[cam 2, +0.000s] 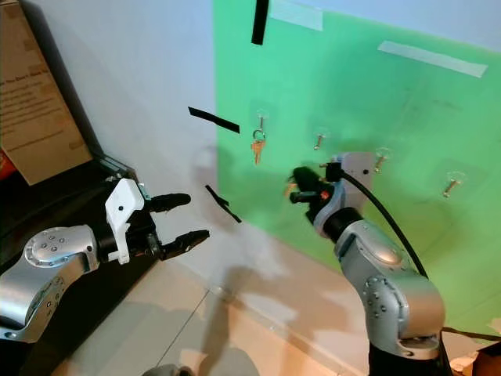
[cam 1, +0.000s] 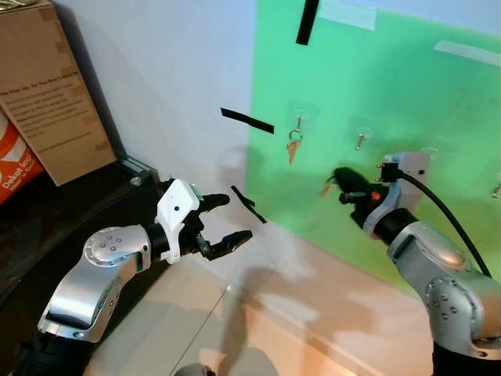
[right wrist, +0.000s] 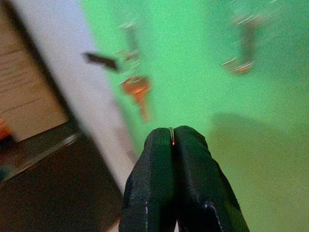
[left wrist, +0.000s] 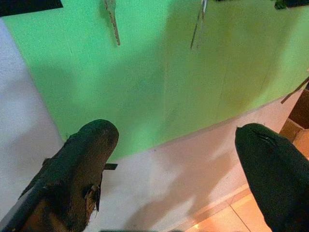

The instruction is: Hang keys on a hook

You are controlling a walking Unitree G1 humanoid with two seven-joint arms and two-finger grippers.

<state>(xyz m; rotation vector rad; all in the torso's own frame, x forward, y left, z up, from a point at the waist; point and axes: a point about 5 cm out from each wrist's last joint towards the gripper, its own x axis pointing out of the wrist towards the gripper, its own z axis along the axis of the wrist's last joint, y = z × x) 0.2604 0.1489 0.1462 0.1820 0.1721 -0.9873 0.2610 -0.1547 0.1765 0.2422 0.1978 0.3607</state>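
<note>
A green board [cam 1: 376, 102] on the wall carries a row of small clear hooks. A brass key [cam 1: 293, 146] hangs from the leftmost hook [cam 1: 298, 117]. The neighbouring hook [cam 1: 361, 139] is bare. My right gripper [cam 1: 343, 185] is held up close to the board, just below and left of that bare hook. It is shut on a key [cam 1: 328, 188], and a thin ring edge [right wrist: 171, 130] shows between the fingertips. My left gripper [cam 1: 231, 217] is open and holds nothing, lower and to the left by the white wall.
More hooks [cam 2: 380, 160] [cam 2: 452, 186] sit further right on the board. Black tape strips [cam 1: 247, 121] mark the white wall. A cardboard box [cam 1: 47, 94] stands on a dark cabinet [cam 1: 78, 204] at left. Pale floor tiles [cam 1: 235, 337] lie below.
</note>
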